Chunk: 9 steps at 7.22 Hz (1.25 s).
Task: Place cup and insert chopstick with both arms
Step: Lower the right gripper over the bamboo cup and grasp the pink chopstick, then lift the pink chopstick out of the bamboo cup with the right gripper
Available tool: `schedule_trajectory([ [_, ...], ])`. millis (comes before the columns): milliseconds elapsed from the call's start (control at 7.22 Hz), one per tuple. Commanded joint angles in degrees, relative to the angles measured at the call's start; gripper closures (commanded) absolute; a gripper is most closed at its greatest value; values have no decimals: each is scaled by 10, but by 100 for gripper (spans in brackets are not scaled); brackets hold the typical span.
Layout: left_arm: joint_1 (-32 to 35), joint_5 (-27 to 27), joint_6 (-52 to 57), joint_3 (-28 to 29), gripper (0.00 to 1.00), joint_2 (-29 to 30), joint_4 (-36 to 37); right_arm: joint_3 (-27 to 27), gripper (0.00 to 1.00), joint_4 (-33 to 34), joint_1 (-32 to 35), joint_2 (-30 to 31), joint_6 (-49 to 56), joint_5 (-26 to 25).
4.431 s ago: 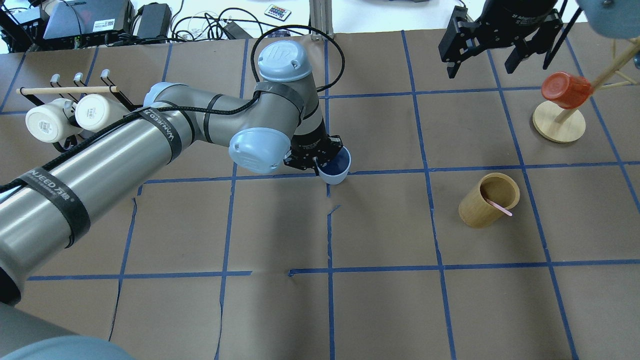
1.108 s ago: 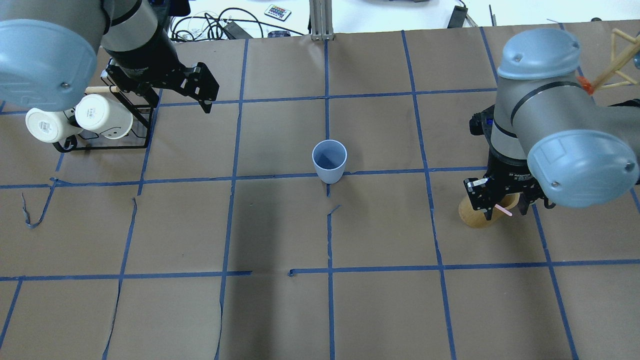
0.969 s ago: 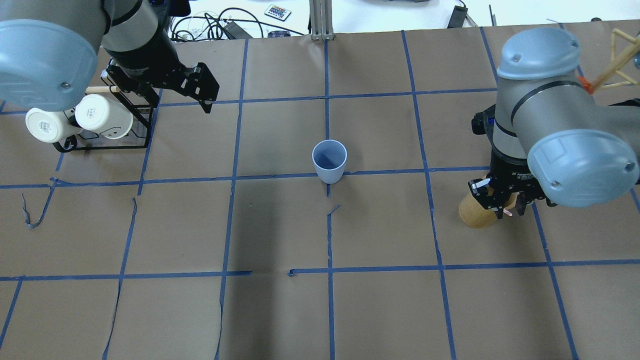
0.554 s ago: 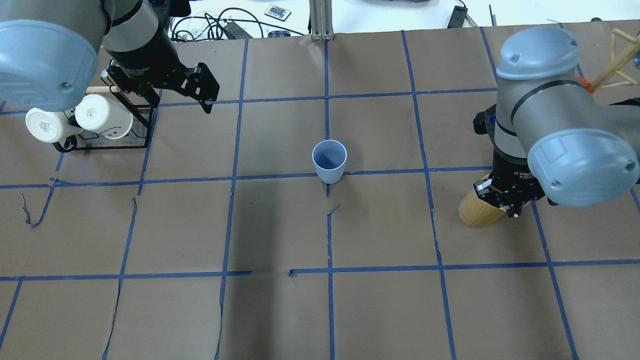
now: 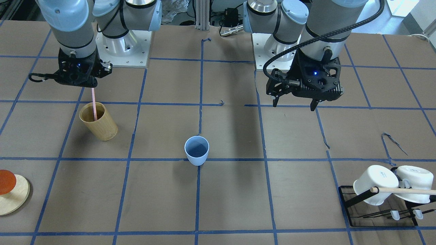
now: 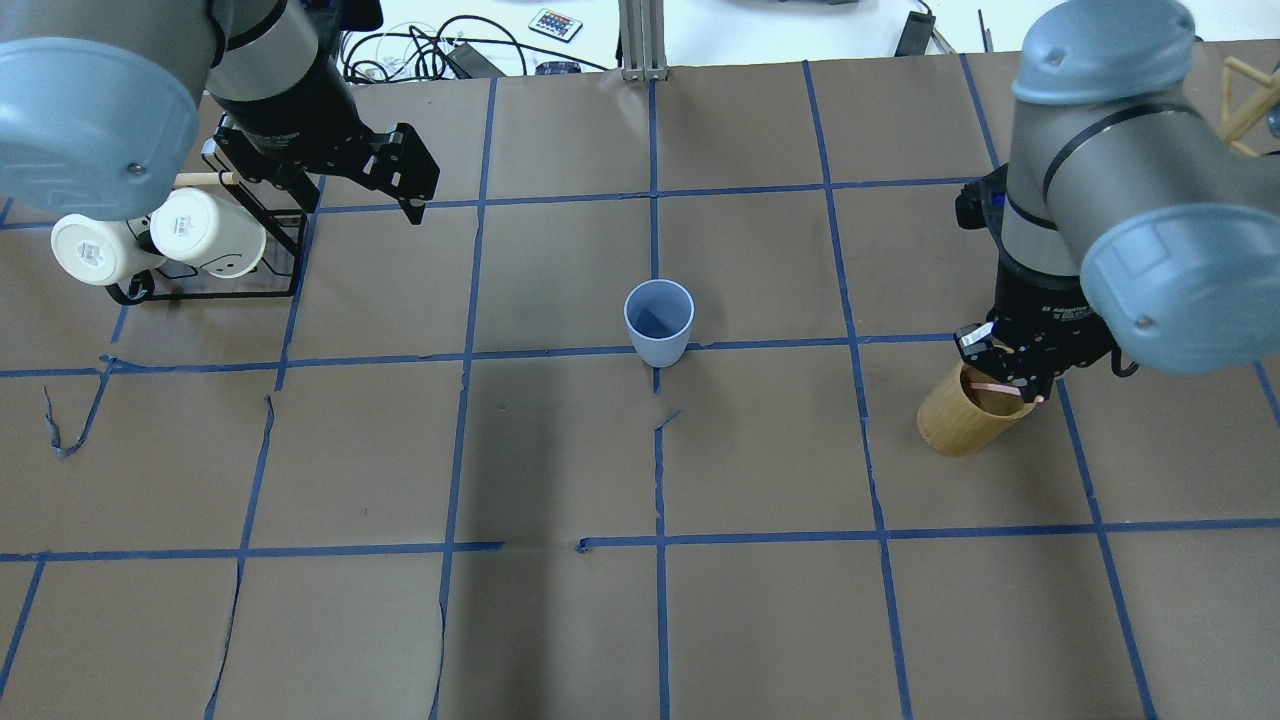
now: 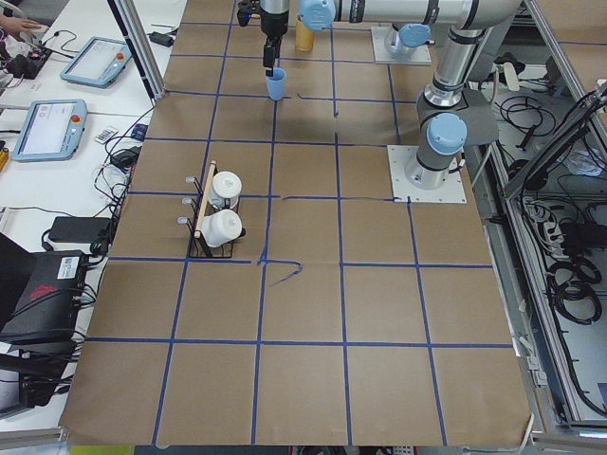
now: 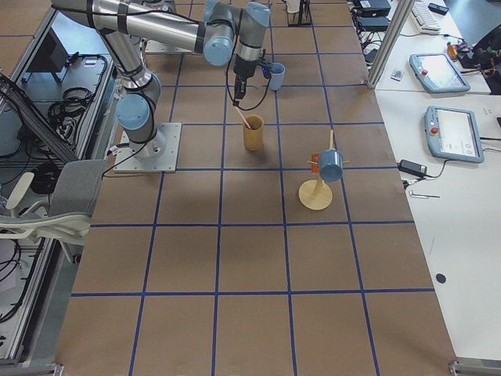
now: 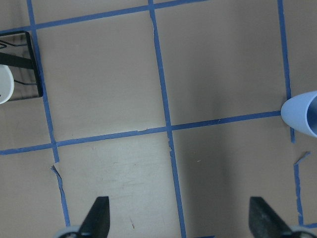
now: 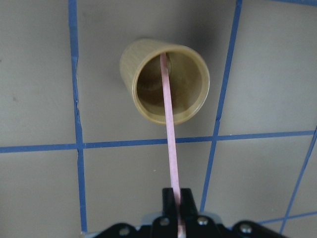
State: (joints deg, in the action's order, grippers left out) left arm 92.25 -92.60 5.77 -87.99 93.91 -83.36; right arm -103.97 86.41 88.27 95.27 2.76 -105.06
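Note:
The light-blue cup (image 5: 197, 149) stands upright and free at the table's middle; it also shows in the overhead view (image 6: 659, 322). My right gripper (image 10: 177, 196) is shut on the top end of the pale-pink chopstick (image 10: 170, 129). It holds the stick above the tan wooden holder (image 10: 131, 69), with the stick's lower end still inside it. The front view shows the stick (image 5: 93, 105) hanging from the right gripper (image 5: 92, 86) into the holder (image 5: 102, 127). My left gripper (image 5: 293, 104) is open and empty, high above the table near the mug rack.
A black rack with two white mugs (image 6: 160, 240) and a wooden dowel stands at the left; it also shows in the front view (image 5: 385, 190). A wooden stand with a red cup (image 5: 10, 194) is at the far right. Blue tape lines cross the brown paper.
My right gripper has shut on the chopstick's top end and risen, drawing the stick partly up out of the holder. The left arm left the cup earlier and has stayed still since.

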Motion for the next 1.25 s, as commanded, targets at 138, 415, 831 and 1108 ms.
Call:
schedule_trajectory([
  [138, 0, -1, 0, 0, 0, 0, 0, 176, 100, -193, 2, -10, -3, 4],
  [415, 0, -1, 0, -1, 0, 0, 0, 191, 100, -206, 2, -10, -3, 10],
  [831, 0, -2, 0, -1, 0, 0, 0, 267, 100, -242, 4, -102, -13, 113],
  [1108, 0, -3, 0, 2, 0, 0, 0, 381, 100, -294, 5, -193, -65, 166],
])
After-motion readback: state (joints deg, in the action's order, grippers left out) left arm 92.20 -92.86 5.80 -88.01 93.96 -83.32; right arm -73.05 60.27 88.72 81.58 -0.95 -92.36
